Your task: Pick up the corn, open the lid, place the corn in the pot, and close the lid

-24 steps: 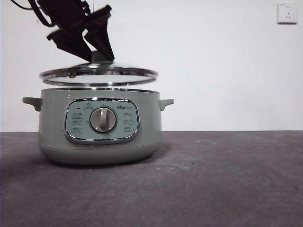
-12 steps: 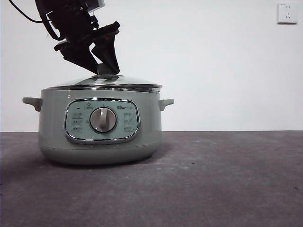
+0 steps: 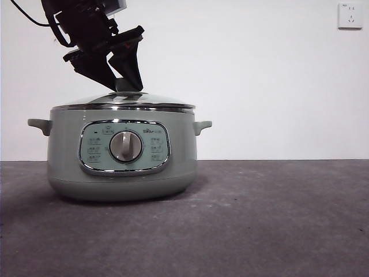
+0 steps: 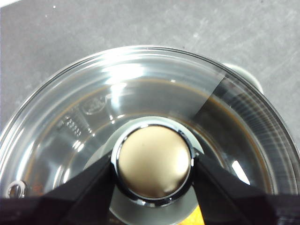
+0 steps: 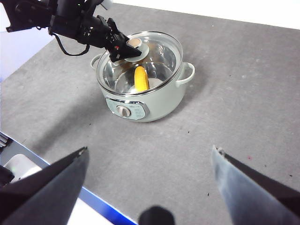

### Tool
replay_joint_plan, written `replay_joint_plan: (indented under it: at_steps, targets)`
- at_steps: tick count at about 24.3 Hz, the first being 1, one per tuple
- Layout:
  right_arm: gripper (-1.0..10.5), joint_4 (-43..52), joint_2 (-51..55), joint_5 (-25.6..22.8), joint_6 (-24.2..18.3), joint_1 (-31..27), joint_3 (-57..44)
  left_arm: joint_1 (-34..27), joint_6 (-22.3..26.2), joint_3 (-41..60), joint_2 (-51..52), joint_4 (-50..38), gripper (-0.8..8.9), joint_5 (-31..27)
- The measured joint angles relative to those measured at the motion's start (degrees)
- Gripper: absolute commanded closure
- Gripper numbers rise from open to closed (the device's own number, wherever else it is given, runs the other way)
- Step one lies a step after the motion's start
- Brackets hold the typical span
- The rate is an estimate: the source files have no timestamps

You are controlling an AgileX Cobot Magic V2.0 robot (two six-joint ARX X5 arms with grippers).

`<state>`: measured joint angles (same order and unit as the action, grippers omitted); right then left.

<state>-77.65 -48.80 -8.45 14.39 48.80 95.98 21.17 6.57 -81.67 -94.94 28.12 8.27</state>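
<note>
— Where is the lid (image 3: 124, 102)?
— On the green pot (image 3: 122, 167). The left gripper (image 4: 153, 165) squeezes its knob (image 4: 153, 161).
— And the corn (image 5: 140, 78)?
— Inside the pot, under the glass. The right gripper (image 5: 151, 159) waits high up, jaws wide apart.

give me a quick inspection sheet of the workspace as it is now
surface: dark grey table, lightly speckled
pot: upright, dial facing the front camera
lid: seated on the pot's rim
corn: inside the pot, seen through the glass
clutter: nothing seen
left claw: jaws on either side of the lid's knob, touching it
right claw: open, high and away from the pot
cables: black cable on the left arm
surroundings: white wall, socket
</note>
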Motion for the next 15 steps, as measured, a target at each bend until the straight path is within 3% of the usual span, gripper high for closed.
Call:
replay_joint_plan:
  at_steps: [10,11,14,15]
  targets:
    - [5.1,0.0,0.0,-0.09,-0.02,0.0,0.0,0.02,0.7,-0.13,0.0,1.01,8.08,-0.63]
    - [5.1,-0.02,0.0,-0.09,-0.02,0.0,0.0,0.02,0.66,-0.13,0.0,0.98,7.72,-0.63]
    - [5.1,0.0,0.0,-0.09,-0.02,0.0,0.0,0.02,0.66,-0.13,0.0,0.98,3.73,-0.63]
    - [5.1,0.0,0.0,-0.09,-0.02,0.0,0.0,0.0,0.63,-0.13,0.0,0.98,3.28,-0.63]
